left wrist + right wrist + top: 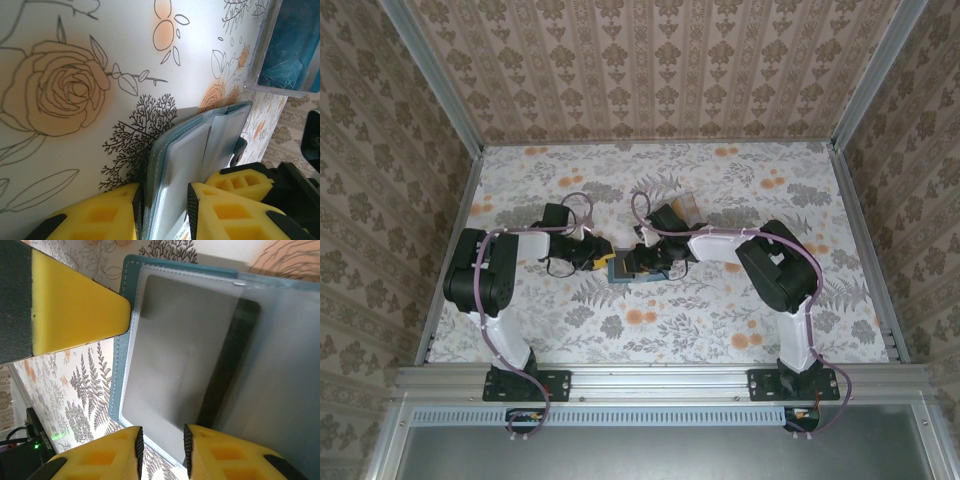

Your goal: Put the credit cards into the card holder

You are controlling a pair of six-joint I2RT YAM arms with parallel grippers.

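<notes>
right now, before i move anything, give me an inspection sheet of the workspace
surface: floral-print table, no spills seen
job's things: teal card holder lies open mid-table between both arms; a grey credit card sits in its clear pocket
clutter: clear tray behind the holder, something blue inside
grippers: left gripper has its fingers either side of a holder leaf; right gripper has its fingers at the pocket's edge; grip unclear on both
cables: purple cables loop along each arm, off the holder
surroundings: patterned walls, metal frame rail at the near edge
</notes>
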